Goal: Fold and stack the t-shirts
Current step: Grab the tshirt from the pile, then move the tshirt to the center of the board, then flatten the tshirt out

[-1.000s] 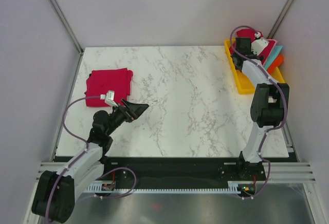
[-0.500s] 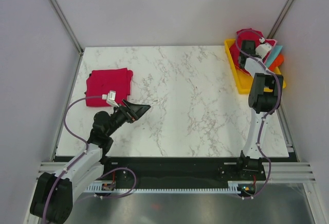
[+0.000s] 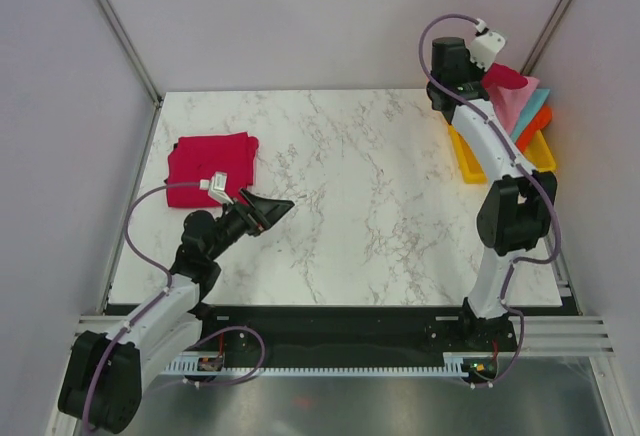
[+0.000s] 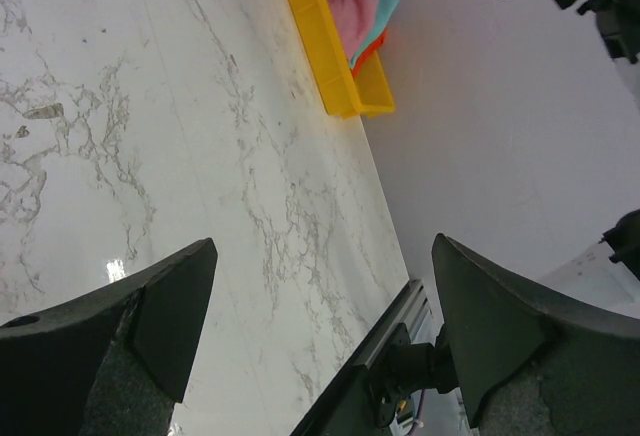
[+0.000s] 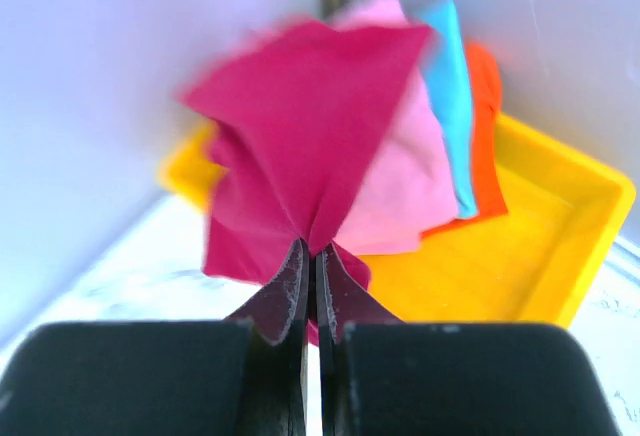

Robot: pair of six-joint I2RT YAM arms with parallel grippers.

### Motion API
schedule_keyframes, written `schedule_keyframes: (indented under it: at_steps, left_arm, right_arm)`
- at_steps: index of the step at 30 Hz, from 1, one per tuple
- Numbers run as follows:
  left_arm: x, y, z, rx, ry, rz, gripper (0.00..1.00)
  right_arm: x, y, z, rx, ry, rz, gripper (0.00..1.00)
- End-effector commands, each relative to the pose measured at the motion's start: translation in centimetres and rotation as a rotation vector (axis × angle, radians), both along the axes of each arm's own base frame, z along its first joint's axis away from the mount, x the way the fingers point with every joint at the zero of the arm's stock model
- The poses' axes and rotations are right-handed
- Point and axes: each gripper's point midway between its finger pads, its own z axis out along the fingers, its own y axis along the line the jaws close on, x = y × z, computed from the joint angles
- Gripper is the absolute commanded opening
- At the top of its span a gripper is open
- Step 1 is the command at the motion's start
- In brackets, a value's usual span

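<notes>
The right gripper (image 5: 312, 266) is pinched tight on a red t-shirt (image 5: 310, 126), up over the yellow bin (image 5: 560, 206). The left gripper (image 4: 325, 296) gapes wide, low over the white marble counter (image 3: 380, 196), near a folded red t-shirt (image 3: 210, 161). Pale walls (image 3: 300, 16) stand all around.

Marble tabletop (image 3: 380, 186): bare from centre to near edge, wide passage. Far-left taken by folded t-shirt (image 3: 210, 161), left gripper (image 3: 277, 213) hovering near its corner. Far-right: yellow bin (image 3: 468, 159), right arm (image 3: 478, 131) slanting over it, crimson t-shirt (image 3: 505, 78) held above.
</notes>
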Motion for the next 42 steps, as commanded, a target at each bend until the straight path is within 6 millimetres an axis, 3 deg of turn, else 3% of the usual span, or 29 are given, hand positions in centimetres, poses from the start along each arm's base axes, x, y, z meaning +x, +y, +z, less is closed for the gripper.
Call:
schedule_keyframes:
  at_steps: [1,2,4,5,6,7,8,10,12,13,14,15,16,17,20,21,22,23,24,26,27,32,36,38,42]
  left_arm:
    - [0.6,0.0,1.6,0.026,-0.054,0.009,0.96]
    - [0.7,0.0,1.7,0.032,-0.061,0.014,0.96]
    - [0.9,0.2,1.6,0.049,-0.063,0.027,0.96]
    - [1.0,0.4,1.5,0.067,-0.072,0.033,0.96]
    - [1.2,0.6,1.5,0.076,-0.074,0.048,0.96]
    - [1.3,0.7,1.6,0.086,-0.077,0.057,0.96]
    - [1.3,0.9,1.5,0.103,-0.083,0.062,0.96]
    - [1.6,1.2,1.8,0.118,-0.098,0.087,0.96]
    - [1.7,1.8,2.0,0.141,-0.113,0.117,0.96]
    - [1.7,2.0,2.0,0.154,-0.120,0.125,0.96]
    - [1.8,2.1,2.1,0.160,-0.125,0.134,0.96]
    - [1.7,2.4,2.3,0.164,-0.132,0.147,0.96]
    - [1.7,2.5,2.3,0.168,-0.136,0.151,0.96]
    - [1.7,2.5,2.4,0.174,-0.141,0.154,0.96]
    - [1.8,2.5,2.3,0.187,-0.144,0.152,0.96]
    - [1.8,2.3,2.4,0.187,-0.146,0.141,0.96]
    - [2.0,2.2,1.8,0.198,-0.126,0.134,0.96]
    - [2.2,2.1,1.7,0.203,-0.120,0.129,0.96]
    - [2.4,2.0,1.5,0.207,-0.112,0.125,0.96]
    - [2.8,1.8,0.6,0.227,-0.080,0.114,0.96]
    - [3.1,1.8,0.7,0.231,-0.079,0.115,0.96]
    - [4.6,2.2,-1.1,0.304,-0.024,0.144,0.95]
    - [6.2,2.4,-2.9,0.362,0.031,0.164,0.92]
    - [7.0,2.2,-3.5,0.386,0.040,0.156,0.89]
    - [10.2,1.0,-5.7,0.461,0.100,0.111,0.86]
  right_arm:
    - [-4.4,4.1,13.2,-0.073,-0.214,0.006,0.00]
    - [-5.1,7.2,14.6,-0.068,-0.237,0.067,0.00]
    - [-7.2,9.6,17.7,-0.054,-0.291,0.137,0.00]
    - [-8.2,12.4,18.8,-0.039,-0.313,0.204,0.00]
    - [-8.9,14.0,19.4,-0.020,-0.327,0.265,0.00]
    - [-10.4,14.9,21.2,0.010,-0.372,0.317,0.00]
    - [-11.3,17.4,22.0,0.033,-0.388,0.400,0.00]
    - [-13.0,19.8,23.3,0.105,-0.414,0.525,0.00]
    - [-13.8,21.0,22.9,0.179,-0.410,0.592,0.11]
    - [-14.5,21.3,22.8,0.224,-0.410,0.619,0.27]
    - [-14.8,21.2,22.2,0.239,-0.398,0.619,0.45]
    - [-14.8,21.3,20.7,0.243,-0.361,0.615,0.75]
    - [-15.1,21.2,19.6,0.244,-0.321,0.617,0.91]
    - [-15.2,21.7,18.5,0.263,-0.286,0.634,0.98]
    - [-16.7,23.6,14.0,0.311,-0.164,0.726,0.98]
    - [-17.3,23.9,9.7,0.295,-0.079,0.733,0.97]
    - [-18.2,24.4,10.3,0.312,-0.134,0.767,0.96]
    - [-19.0,25.5,8.9,0.310,-0.121,0.809,0.94]
    - [-19.8,25.6,5.0,0.287,-0.049,0.823,0.89]
    - [-20.7,26.9,3.4,0.280,-0.053,0.879,0.85]
    - [-21.2,27.1,0.6,0.263,0.004,0.899,0.85]
    - [-21.2,28.7,-6.2,0.230,0.102,0.953,0.74]
    - [-21.0,28.9,-8.3,0.220,0.074,0.962,0.73]
    - [-21.1,29.6,-8.0,0.224,0.070,1.002,0.72]
    - [-21.3,29.0,-7.7,0.211,0.052,0.997,0.73]
